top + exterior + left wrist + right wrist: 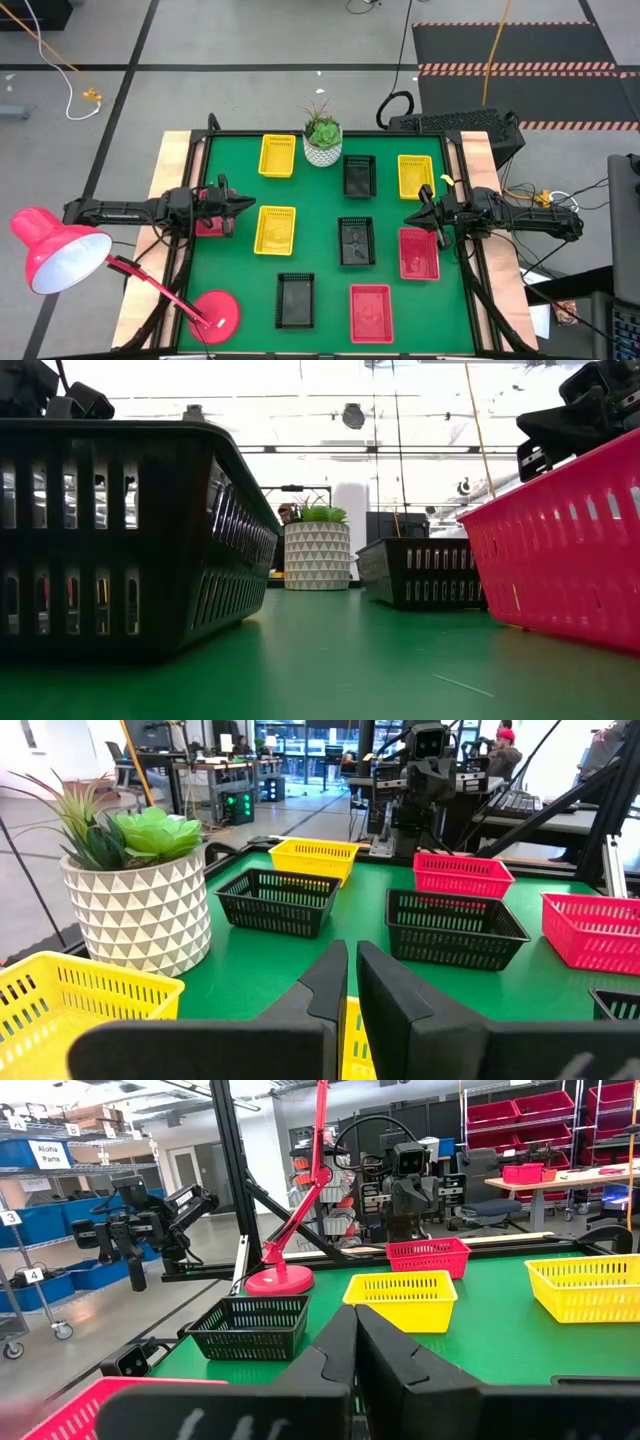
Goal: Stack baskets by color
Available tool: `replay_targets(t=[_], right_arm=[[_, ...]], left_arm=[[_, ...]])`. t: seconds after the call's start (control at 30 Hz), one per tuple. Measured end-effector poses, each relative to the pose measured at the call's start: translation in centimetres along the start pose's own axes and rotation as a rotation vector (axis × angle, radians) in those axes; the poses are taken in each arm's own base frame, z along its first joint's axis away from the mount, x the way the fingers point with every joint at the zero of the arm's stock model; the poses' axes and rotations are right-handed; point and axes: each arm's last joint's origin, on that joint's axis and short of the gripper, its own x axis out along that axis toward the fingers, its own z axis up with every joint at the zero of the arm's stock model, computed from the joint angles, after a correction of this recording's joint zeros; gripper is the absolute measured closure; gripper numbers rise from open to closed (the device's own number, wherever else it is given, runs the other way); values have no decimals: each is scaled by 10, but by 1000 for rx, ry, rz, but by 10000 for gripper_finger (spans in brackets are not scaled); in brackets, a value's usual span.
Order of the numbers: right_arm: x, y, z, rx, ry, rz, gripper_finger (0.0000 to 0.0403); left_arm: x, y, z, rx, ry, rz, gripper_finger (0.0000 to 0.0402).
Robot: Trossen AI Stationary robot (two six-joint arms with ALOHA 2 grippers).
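Nine baskets (277, 155) spread singly on green counter (325, 290); left gripper (240, 205) and right gripper (412, 217): jaws closed, holding nothing.

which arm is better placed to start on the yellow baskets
Left, probably. The left gripper, shut and empty, hovers right beside the middle yellow basket, with another yellow basket close behind it. The right gripper, also shut, has only the far-right yellow basket nearby.
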Motion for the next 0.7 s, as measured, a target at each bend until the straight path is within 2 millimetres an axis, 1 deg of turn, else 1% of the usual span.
replay_targets(t=[0.33, 0.47, 0.7], right_arm=[[0, 0, 0, 0, 0, 0, 403], [0, 0, 0, 26, 0, 0, 403], [0, 0, 0, 33, -4, 1, 403]], left_arm=[[0, 0, 0, 0, 0, 0, 371], [0, 0, 0, 0, -1, 0, 371], [0, 0, 6, -103, -58, -5, 371]])
